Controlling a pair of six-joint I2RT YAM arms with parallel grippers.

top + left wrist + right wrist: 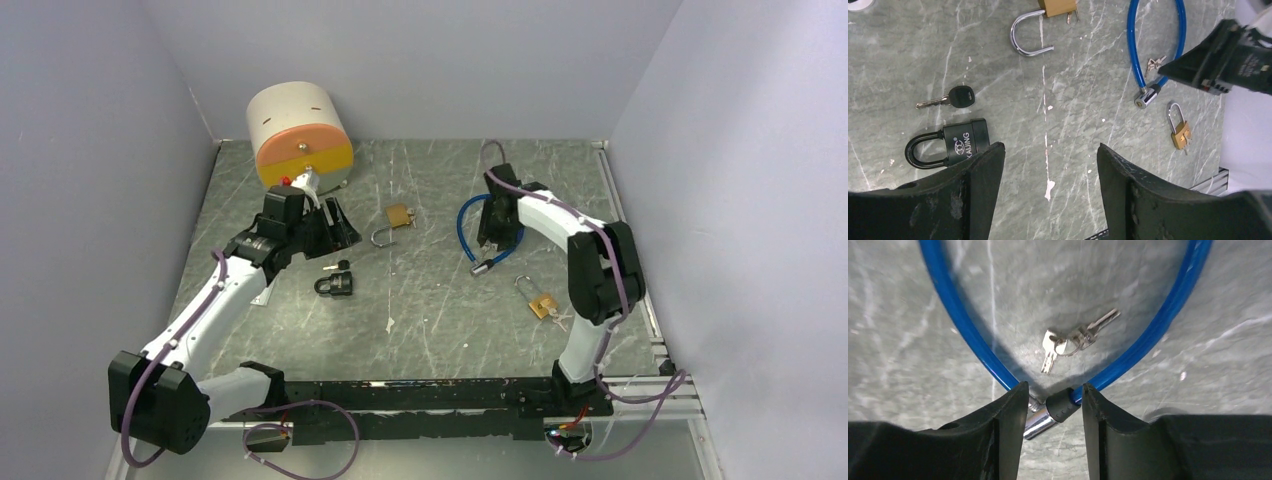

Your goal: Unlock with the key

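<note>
A black padlock (pixel 955 145) lies shut on the table, with a black-headed key (pixel 950 98) just beyond it; both show in the top view (pixel 335 286). My left gripper (pixel 1048 150) is open and empty, hovering beside the padlock (pixel 335 228). A blue cable lock (pixel 963 347) lies in a loop with small silver keys (pixel 1068 342) inside it. My right gripper (pixel 1054 386) is open, its jaws above the small silver keys.
An opened brass padlock (pixel 397 220) lies mid-table. A second brass padlock (pixel 543 303) with keys lies at the right. A white and orange cylinder (pixel 300 135) stands at the back left. Grey walls close in three sides.
</note>
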